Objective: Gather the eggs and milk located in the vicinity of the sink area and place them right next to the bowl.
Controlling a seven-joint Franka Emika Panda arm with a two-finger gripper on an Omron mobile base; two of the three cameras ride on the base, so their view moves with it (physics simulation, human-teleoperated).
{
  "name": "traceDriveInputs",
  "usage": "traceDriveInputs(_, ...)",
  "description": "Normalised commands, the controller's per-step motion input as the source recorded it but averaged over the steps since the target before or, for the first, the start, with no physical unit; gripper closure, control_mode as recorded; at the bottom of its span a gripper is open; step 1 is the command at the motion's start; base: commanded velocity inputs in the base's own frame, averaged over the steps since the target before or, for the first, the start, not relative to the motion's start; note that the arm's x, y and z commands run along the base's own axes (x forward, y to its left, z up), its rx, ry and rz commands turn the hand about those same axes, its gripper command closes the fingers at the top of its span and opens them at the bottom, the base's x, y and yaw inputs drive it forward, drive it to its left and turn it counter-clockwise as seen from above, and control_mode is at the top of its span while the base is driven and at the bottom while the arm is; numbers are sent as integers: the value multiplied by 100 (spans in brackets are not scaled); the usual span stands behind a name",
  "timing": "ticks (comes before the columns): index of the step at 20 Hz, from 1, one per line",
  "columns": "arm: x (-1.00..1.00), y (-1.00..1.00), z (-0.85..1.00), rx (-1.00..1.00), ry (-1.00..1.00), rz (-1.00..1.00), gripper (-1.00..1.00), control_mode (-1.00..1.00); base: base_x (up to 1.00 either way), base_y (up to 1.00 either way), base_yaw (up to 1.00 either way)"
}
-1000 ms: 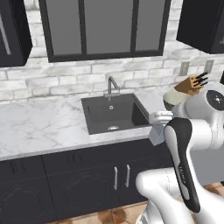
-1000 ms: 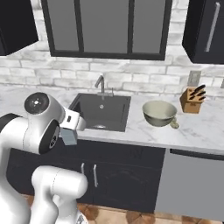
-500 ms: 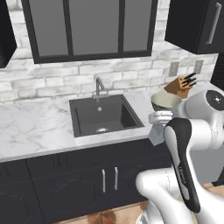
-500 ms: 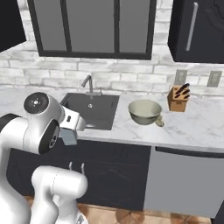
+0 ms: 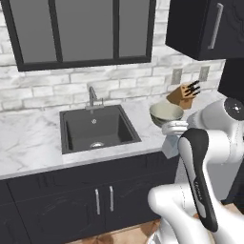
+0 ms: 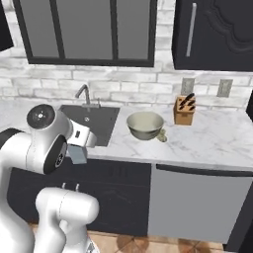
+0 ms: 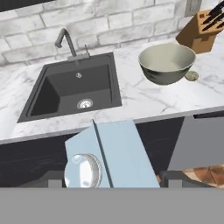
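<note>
My gripper (image 7: 111,180) is shut on the milk (image 7: 109,155), a pale blue carton lying tilted between the fingers with its round cap facing the camera. The hand holds the carton (image 6: 77,154) in front of the counter's edge, below and to the right of the dark sink (image 7: 74,89). The beige-olive bowl (image 7: 167,63) stands on the marble counter right of the sink, and a small beige egg (image 7: 191,76) lies against its right side. From the left base camera, the carton (image 5: 169,146) hangs just in front of the bowl (image 5: 166,114).
A wooden knife block (image 6: 184,111) stands by the wall behind the bowl. The slim faucet (image 7: 65,41) rises behind the sink. A grey dishwasher front (image 6: 197,202) sits under the counter beneath the bowl. Dark upper cabinets (image 6: 212,34) hang above the right end.
The base has driven to the right, so the sink slid left in both base views and the bowl and knife block came toward the middle. The carton stays held in the gripper.
</note>
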Motion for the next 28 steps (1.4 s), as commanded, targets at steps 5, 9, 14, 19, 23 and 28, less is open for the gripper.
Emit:
traceDriveInputs(5, 0, 0, 0, 0, 0, 0, 100, 100, 44, -22, -1)
traceDriveInputs(9, 0, 0, 0, 0, 0, 0, 100, 100, 58, -15, 0)
traceDriveInputs(14, 0, 0, 0, 0, 0, 0, 100, 100, 60, -13, 0)
traceDriveInputs(19, 0, 0, 0, 0, 0, 0, 100, 100, 57, -33, 0)
traceDriveInputs(23, 0, 0, 0, 0, 0, 0, 100, 100, 42, -49, 0)
traceDriveInputs(28, 0, 0, 0, 0, 0, 0, 100, 100, 29, -42, 0)
